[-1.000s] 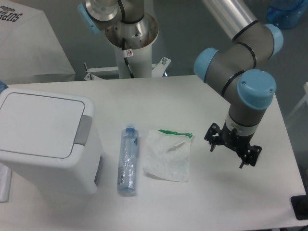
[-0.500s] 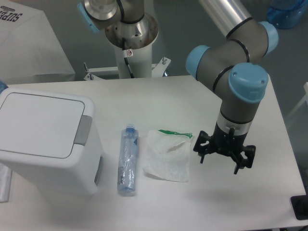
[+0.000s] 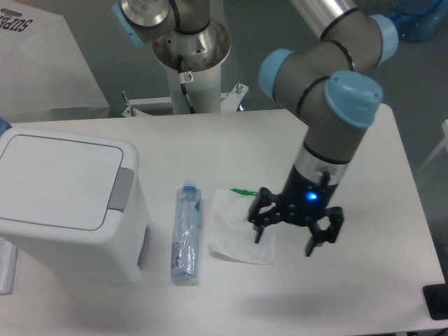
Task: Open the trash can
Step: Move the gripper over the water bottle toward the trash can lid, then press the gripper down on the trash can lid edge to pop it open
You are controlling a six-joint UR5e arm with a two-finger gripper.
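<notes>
While its flat lid lay shut, hiding whatever was inside, the trash can [image 3: 66, 206] stood at the nine o'clock edge of the bench [image 3: 231, 147]. Well apart, toward three o'clock from it, the claw [image 3: 285, 232] hung with fingers spread and nothing between them, over the right edge of a white bag [image 3: 238, 234]. A clear bottle [image 3: 186, 232] lay between can and bag.

Bottle [image 3: 185, 234] beside bag [image 3: 238, 234], table [image 3: 210, 150].
</notes>
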